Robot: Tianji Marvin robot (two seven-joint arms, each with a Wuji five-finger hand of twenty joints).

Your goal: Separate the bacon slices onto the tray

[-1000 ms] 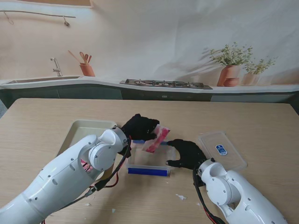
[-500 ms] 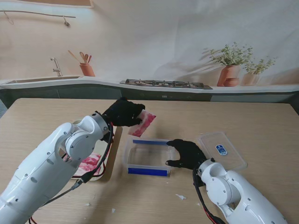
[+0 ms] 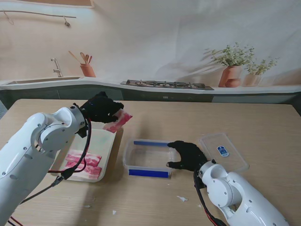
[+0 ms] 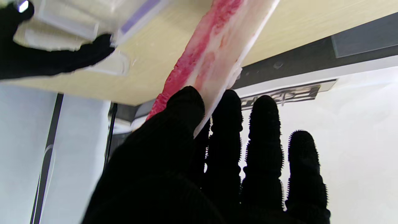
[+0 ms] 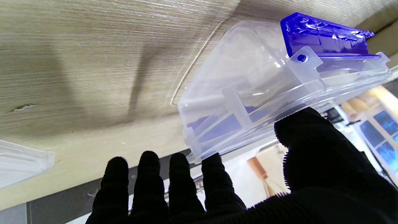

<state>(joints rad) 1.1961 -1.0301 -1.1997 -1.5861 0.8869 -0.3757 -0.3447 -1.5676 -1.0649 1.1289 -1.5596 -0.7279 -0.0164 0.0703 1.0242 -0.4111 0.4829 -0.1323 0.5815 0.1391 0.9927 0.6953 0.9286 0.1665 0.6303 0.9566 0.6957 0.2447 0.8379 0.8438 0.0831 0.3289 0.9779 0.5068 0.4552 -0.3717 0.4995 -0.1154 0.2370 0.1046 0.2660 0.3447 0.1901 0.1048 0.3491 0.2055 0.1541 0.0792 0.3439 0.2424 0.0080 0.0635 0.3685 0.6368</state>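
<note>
Left hand [image 3: 100, 109] pinches one bacon slice [image 3: 118, 122] between thumb and fingers [image 4: 230, 124], raised over the tray's [image 3: 107, 149] far right corner — slice hangs tilted, off the surface. More bacon slices [image 3: 83, 163] lie at the tray's near end. Right hand [image 3: 187, 155] grips the clear container's [image 3: 149, 157] right wall — thumb on its rim. Lid [image 3: 224, 151] lies just right of it.

The left robot hand [image 3: 101, 109] holds one bacon slice [image 3: 117, 122] pinched in its black fingers, in the air over the far right corner of the tray [image 3: 107, 143], where more bacon slices [image 3: 84, 162] lie toward its near edge. Just right of the tray stands a clear container [image 3: 148, 157] with blue clips, and the right robot hand [image 3: 188, 155] rests against its right side. A clear lid [image 3: 223, 150] lies flat on the table [image 3: 188, 117] beyond that hand, toward the table's right edge.
</note>
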